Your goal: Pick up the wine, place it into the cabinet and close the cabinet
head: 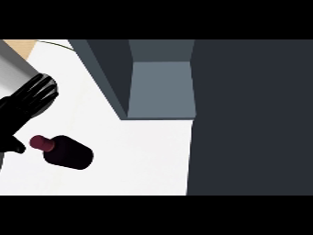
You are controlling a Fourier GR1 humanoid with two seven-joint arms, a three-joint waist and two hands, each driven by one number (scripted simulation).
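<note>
A: What blocks the cabinet [160,87] opening?

B: Its dark door [260,119] stands along the right, from far to near. The left wall [108,78] bounds the other side; the opening between shows nothing inside.

A: And the white counter [145,156]?

B: Bare in front of the opening. Only the wine bottle [67,151] lies near left, with the left hand [16,114] just beside its cap.

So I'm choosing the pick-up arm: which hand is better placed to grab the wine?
Left. The left hand hangs right beside the wine bottle's cap on the counter; the right hand isn't in view.
</note>
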